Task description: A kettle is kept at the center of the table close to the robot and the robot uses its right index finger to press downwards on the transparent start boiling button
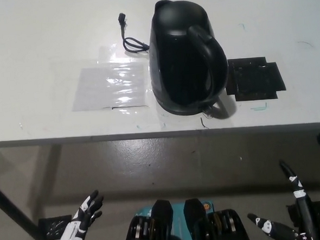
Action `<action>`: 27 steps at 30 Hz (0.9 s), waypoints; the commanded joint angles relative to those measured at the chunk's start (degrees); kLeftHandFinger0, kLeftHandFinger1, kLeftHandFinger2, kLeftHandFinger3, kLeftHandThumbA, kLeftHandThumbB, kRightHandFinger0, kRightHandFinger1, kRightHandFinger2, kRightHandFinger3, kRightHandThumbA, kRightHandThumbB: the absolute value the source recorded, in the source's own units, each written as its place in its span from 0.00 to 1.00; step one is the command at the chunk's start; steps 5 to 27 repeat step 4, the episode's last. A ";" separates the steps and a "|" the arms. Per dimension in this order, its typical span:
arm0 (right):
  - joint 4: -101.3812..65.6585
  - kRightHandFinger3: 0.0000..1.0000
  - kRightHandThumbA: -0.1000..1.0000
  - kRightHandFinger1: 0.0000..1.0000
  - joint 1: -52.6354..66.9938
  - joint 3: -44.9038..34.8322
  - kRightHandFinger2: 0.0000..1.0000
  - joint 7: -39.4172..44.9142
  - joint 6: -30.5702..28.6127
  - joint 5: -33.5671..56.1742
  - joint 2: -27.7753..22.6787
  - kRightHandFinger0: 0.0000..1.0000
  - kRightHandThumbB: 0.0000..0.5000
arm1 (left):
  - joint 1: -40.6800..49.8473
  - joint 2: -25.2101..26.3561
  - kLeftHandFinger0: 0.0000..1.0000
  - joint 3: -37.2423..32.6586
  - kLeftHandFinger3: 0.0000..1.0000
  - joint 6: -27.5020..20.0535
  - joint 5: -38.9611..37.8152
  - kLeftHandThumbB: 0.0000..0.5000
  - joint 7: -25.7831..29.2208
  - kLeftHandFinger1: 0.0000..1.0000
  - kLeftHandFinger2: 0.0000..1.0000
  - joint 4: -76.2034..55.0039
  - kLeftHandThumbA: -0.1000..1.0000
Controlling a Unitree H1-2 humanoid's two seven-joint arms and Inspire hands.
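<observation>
A black kettle (184, 56) stands upright on the white table (46, 29), near its front edge, handle (213, 57) toward the right. The transparent start button at the handle's foot (207, 113) is hard to make out. My black right hand (288, 215) is low at the bottom right, below the table edge, fingers spread and holding nothing. The white left hand (82, 220) rests at the lower left, also open, far from the kettle.
A black power cord (129, 39) lies behind the kettle on its left. A clear plastic sheet (110, 86) is taped to the table left of the kettle. A black mat (254, 79) lies to its right. A table leg (13, 213) stands at lower left.
</observation>
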 commanded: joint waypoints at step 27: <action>1.69 1.00 1.00 1.00 -1.54 -0.12 1.00 1.00 -2.89 1.57 -0.37 1.00 0.56 | -0.36 0.74 1.00 -0.14 1.00 0.10 1.42 0.60 -0.10 1.00 1.00 -0.78 1.00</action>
